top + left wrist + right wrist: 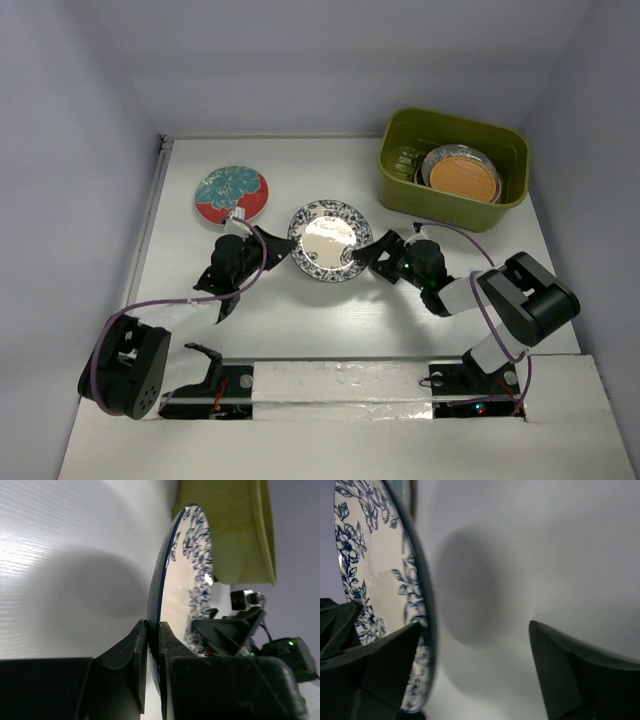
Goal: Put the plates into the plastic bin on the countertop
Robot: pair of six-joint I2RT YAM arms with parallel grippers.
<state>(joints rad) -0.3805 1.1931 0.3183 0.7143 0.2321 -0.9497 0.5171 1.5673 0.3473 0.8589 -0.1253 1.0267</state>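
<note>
Pinched tight on the near-left rim of the white-blue plate (330,241), the left hand (152,630) fills the bottom of its own wrist view. Its two dark fingers are drawn narrow, with only the thickness of the rim between them. That plate is seen there edge-on, with its blue flower border and glossy white middle facing right. A soft round shadow (100,587) lies on the table (300,320) beside it, so the plate appears to be held clear of the surface.

From above, the plate sits near the middle of the table, between the two hands. The right hand (475,627) has its jaws spread wide at the plate's right edge. One finger lies over the patterned face close to the rim and the other stands well apart on the underside. Whether the nearer finger touches the plate I cannot tell.

Just beyond the left hand, on the far left of the table, the red-teal floral plate (232,194) lies flat.

At the far right corner stands the olive-green bin (400,190), with its long side angled slightly to the table's edge. Inside it the orange plate (464,178) rests on top of a grey-rimmed plate (435,160). Anything beneath those two is hidden.
</note>
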